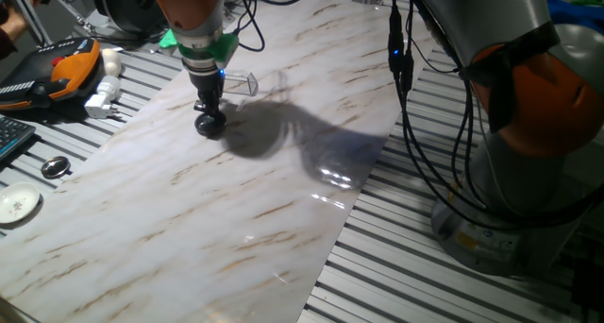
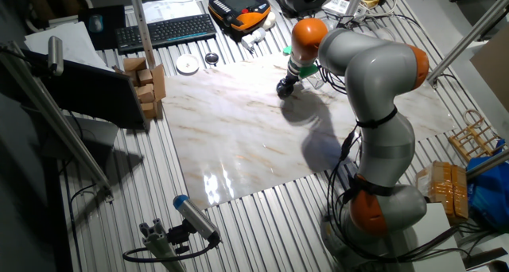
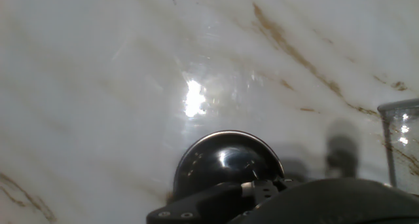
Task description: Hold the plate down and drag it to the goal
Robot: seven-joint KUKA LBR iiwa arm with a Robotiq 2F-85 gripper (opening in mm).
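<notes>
The plate (image 1: 209,126) is a small round shiny metal dish on the marble board (image 1: 236,219), at its far left part. My gripper (image 1: 208,111) stands upright on top of it, fingers together, pressing down on its middle. In the hand view the plate (image 3: 226,160) shows as a dark reflecting dome just under my fingertips (image 3: 262,188). The goal (image 1: 241,81), a clear plastic bracket, sits on the board just behind and to the right of the plate, a short gap away. One of its walls shows at the right edge of the hand view (image 3: 400,142).
Off the board's left side lie a flat white disc (image 1: 17,205), a small dark-centred metal disc (image 1: 55,167), a white adapter (image 1: 102,99) and an orange-black device (image 1: 58,70). The arm's base (image 1: 528,125) and cables (image 1: 401,59) stand to the right.
</notes>
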